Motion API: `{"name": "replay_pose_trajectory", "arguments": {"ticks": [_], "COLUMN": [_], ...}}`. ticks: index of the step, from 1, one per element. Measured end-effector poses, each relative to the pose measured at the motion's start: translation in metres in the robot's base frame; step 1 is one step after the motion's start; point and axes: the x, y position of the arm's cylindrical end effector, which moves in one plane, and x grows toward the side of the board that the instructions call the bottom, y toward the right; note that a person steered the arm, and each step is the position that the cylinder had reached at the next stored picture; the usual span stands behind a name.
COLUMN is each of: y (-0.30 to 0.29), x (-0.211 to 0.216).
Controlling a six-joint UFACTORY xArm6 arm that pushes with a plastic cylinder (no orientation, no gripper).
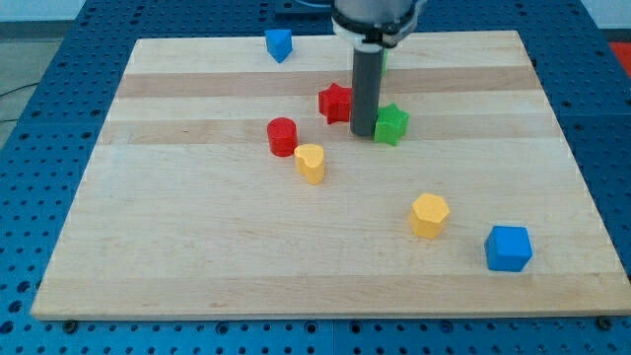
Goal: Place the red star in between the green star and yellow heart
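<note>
our tip (363, 133) sits between red star (335, 103) and green star (391, 124), no fingers here; next we nudge red toward yellow heart (311, 162)

The arm enters from the view's top centre, showing only its dark wrist housing with a pale collar beneath it. From the collar a straight dark rod (365, 94) descends vertically toward the board. My tip (363, 134) sits at the board surface, just above the view's middle and a little right of centre.
</note>
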Motion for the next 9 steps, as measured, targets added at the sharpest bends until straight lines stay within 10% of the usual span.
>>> {"name": "replay_pose_trajectory", "arguments": {"ticks": [3,7,9], "y": [0.111,-0.134,0.010], "x": [0.009,-0.050,-0.041]}}
